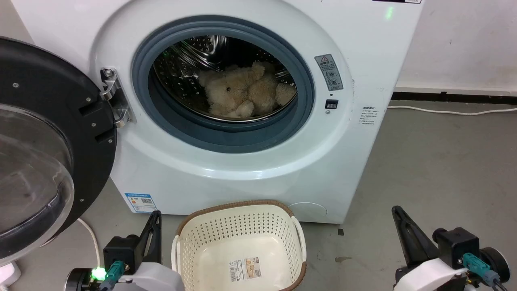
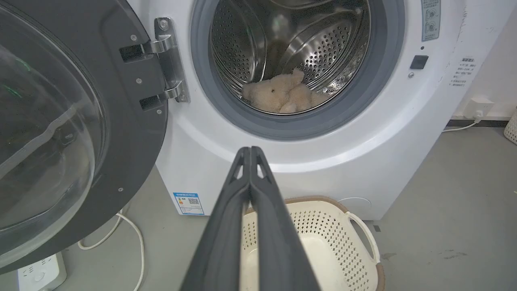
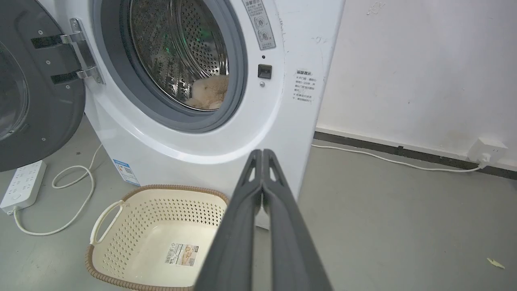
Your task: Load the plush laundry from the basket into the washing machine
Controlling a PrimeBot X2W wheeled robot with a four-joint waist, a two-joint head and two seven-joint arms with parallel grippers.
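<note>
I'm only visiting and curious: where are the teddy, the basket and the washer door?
plush laundry [image 1: 238, 91]: head view, its furry body in the drum.
basket [image 1: 238, 226]: head view, its perforated back wall.
washer door [image 1: 44, 68]: head view, its black frame.

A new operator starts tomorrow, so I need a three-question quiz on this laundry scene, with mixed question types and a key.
1. True or false: the plush laundry lies inside the drum of the washing machine.
2. Multiple choice: the basket holds A) the plush laundry, B) a towel, C) nothing but its paper label.
3. Fill in: the jaws of the left gripper and the right gripper are both ____.
Key: 1 true; 2 C; 3 shut.
</note>
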